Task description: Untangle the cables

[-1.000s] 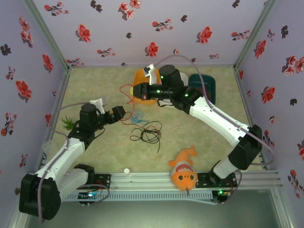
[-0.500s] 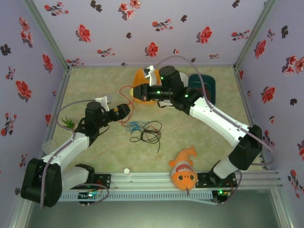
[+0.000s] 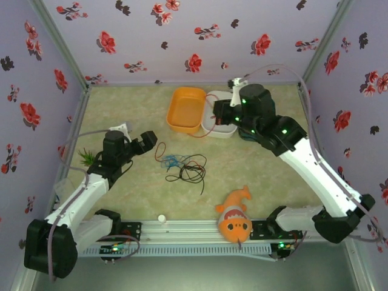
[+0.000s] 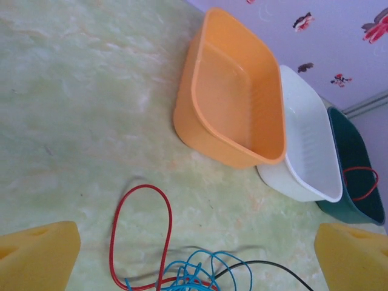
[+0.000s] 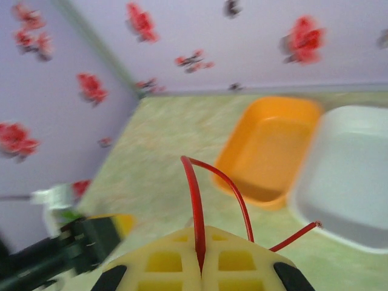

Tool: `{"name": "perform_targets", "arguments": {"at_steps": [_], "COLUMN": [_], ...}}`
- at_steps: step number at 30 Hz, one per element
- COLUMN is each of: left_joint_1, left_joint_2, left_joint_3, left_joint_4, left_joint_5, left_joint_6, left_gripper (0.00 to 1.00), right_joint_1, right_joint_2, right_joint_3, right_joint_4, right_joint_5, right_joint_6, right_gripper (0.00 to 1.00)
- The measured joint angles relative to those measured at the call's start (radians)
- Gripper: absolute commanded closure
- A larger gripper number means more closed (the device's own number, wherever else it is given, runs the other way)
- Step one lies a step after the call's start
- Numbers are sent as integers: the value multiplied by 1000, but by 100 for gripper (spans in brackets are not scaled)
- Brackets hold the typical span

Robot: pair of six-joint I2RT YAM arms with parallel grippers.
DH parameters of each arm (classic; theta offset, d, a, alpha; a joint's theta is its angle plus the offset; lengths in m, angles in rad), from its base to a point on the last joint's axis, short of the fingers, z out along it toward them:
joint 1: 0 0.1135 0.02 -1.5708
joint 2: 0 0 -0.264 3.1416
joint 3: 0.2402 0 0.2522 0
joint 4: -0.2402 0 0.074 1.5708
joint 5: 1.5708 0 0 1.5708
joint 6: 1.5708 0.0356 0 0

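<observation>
Three cables lie tangled on the table: a red loop (image 3: 160, 151) (image 4: 142, 230), a blue coil (image 3: 173, 160) (image 4: 200, 270) and a black one (image 3: 191, 171) (image 4: 273, 267). My left gripper (image 3: 147, 140) (image 4: 194, 257) hovers open just left of the pile, its yellow fingertips (image 4: 36, 254) wide apart with nothing between them. My right gripper (image 3: 219, 112) (image 5: 200, 267) is up over the white tray (image 3: 212, 128) (image 5: 351, 176), shut on another red cable (image 5: 197, 206) that arches out of its pads. A red loop (image 4: 361, 182) also shows over the dark green tray (image 4: 354, 200).
The orange tray (image 3: 187, 109) (image 4: 233, 115) (image 5: 270, 148) stands at the back, beside the white one. An orange fish plush (image 3: 235, 219) lies near the front rail, with a small white ball (image 3: 161, 218) to its left. A green plant toy (image 3: 86, 157) sits by the left wall.
The right arm swung right from over the orange tray to over the white tray, carrying the red cable. The left gripper opened fully and drew back slightly; a red loop now lies on the table.
</observation>
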Motion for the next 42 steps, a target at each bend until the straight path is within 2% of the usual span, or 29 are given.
{"name": "perform_targets", "arguments": {"at_steps": [4,8,15,21,32,42], "left_joint_1": [2,3,3,3,3,5], "left_joint_2": [0,0,0,0,0,9], "left_joint_3": [30,49,51,51,51,51], "left_joint_4": [-54,-83,-114,-120,-121,-122], "left_joint_5": [-12,-19,-25,-26,-37,-54], "left_joint_6": [20,31,39,42,49,72], "left_gripper": [0,0,0,0,0,0], "right_joint_1": [-51,-160,-348,-455,-511,-532], "right_joint_2": [-30,-54,-49,16,234,493], "right_joint_3": [-12,-73,-193,-253,-275,-126], "right_joint_4": [-48,-44,25,136,301,315], "right_joint_5": [170,247,269,270,326,305], "right_joint_6": [-44,-73,-105,-151,-261,-364], "right_gripper": [100,100,100,100,100,100]}}
